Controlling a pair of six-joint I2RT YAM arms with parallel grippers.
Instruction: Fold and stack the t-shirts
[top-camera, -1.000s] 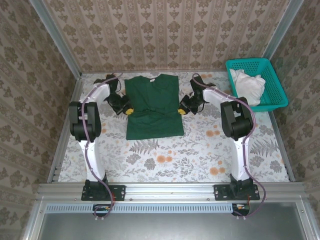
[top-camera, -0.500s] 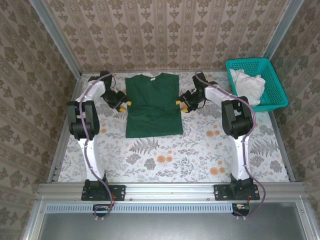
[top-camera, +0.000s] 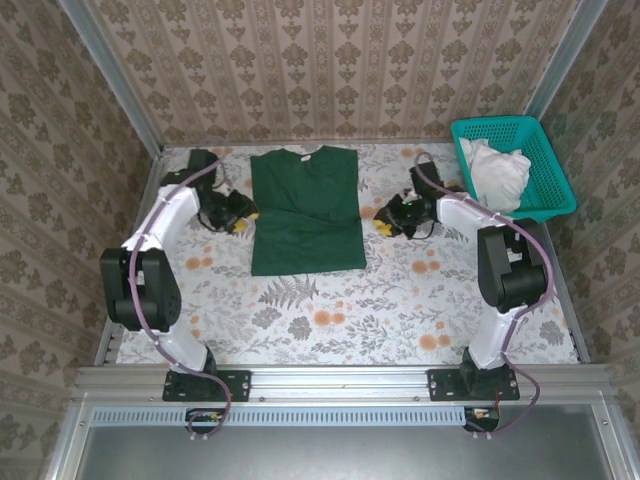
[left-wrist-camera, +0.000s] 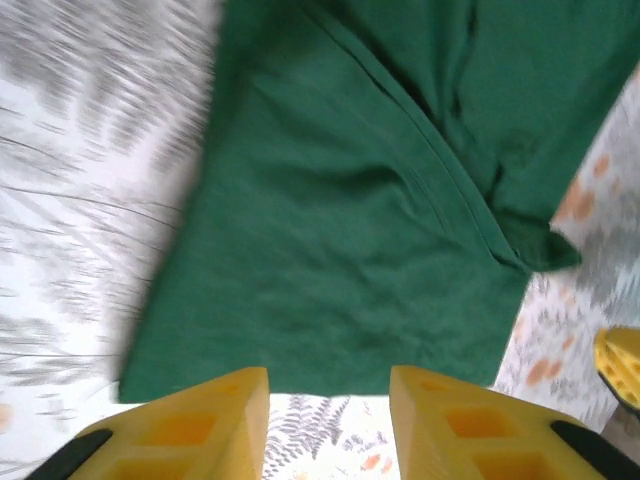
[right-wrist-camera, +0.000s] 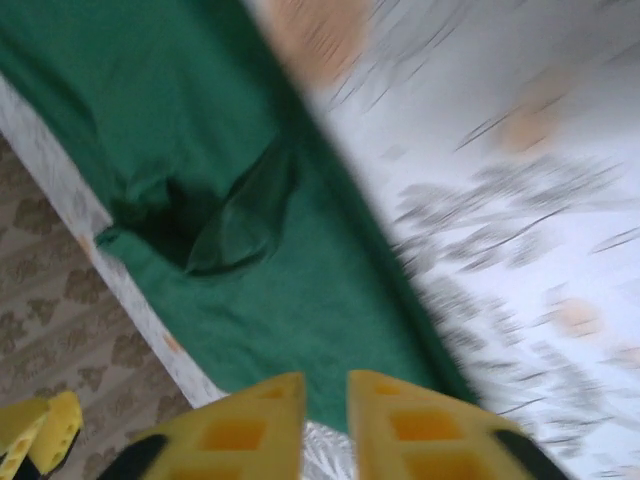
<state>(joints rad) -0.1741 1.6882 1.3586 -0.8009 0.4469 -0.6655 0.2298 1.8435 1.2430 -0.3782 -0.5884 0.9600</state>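
Starting at the left of the overhead view, my left pincer (top-camera: 240, 213) is raised over the flowered counter (top-camera: 350, 310), just beside the left edge of the dark green t-shirt (top-camera: 305, 215) and not touching it. On that wrist's camera the left pincer (left-wrist-camera: 328, 385) has its two yellow fingers (left-wrist-camera: 200, 430) apart with only counter between them, and the t-shirt (left-wrist-camera: 350, 200) spreads out just beyond the tips, its folded-up bottom hem running slantwise across it. From above, the shirt lies flat on the far middle of the counter, neck toward the back wall, sleeves tucked inward so it makes a tall rectangle between the two arms. To its right, my right pincer (top-camera: 383, 220) points at the shirt's right edge from near by, with a strip of bare counter between them. On the right wrist camera, which is blurred, the right pincer (right-wrist-camera: 325, 385) has its fingers (right-wrist-camera: 420, 430) almost together, a thin gap left, clamped on nothing; the t-shirt (right-wrist-camera: 200, 150) lies ahead of the tips. At the far right corner stands a teal basket (top-camera: 500, 122) holding a white cloth (top-camera: 497, 170), well apart from the shirt.
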